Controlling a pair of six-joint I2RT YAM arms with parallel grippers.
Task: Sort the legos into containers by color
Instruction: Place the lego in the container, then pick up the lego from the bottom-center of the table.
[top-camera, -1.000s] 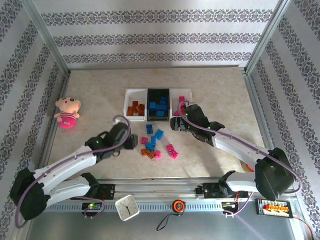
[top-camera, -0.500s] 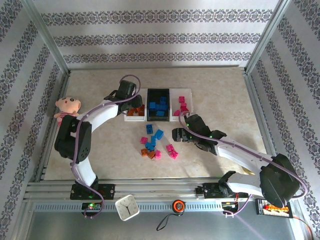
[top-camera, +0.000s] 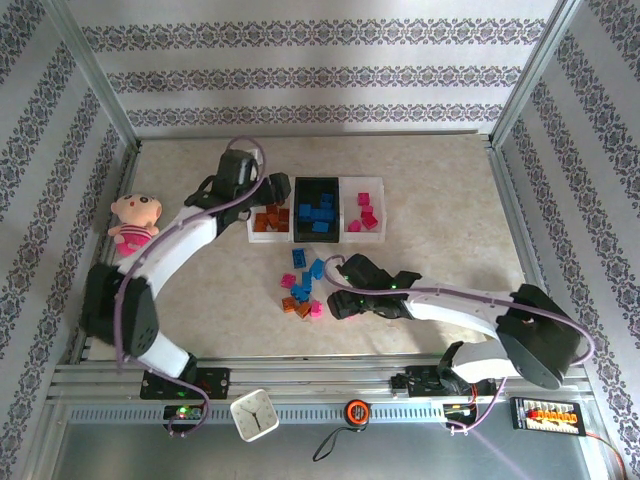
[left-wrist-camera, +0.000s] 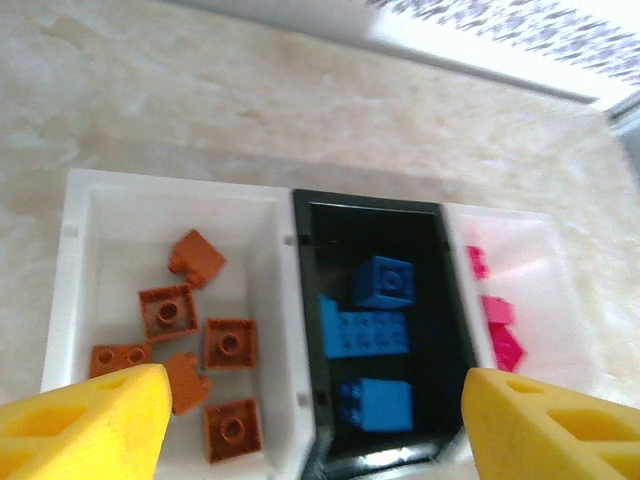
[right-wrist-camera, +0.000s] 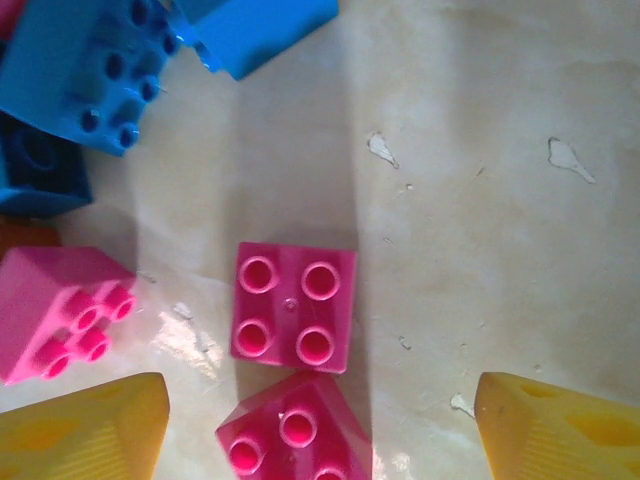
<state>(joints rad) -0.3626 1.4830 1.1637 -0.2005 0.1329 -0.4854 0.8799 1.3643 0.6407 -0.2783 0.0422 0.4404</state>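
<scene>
Hovering my left gripper (left-wrist-camera: 315, 435) over the containers (top-camera: 316, 208), my right gripper (right-wrist-camera: 320, 430) over loose legos (top-camera: 303, 285).
Left gripper is spread wide and holds nothing, above the near edge of the three joined trays: orange bricks (left-wrist-camera: 205, 340) in the left white tray (left-wrist-camera: 70, 260), blue bricks (left-wrist-camera: 375, 330) in the black middle tray (left-wrist-camera: 300, 270), pink bricks (left-wrist-camera: 495, 325) in the right white tray (left-wrist-camera: 570, 270). Right gripper is spread too, low over the pile on the bench (top-camera: 430, 190). A pink four-stud brick (right-wrist-camera: 293, 320) lies between its fingers, clear of both, with a second pink brick (right-wrist-camera: 275, 440) just beside it.
</scene>
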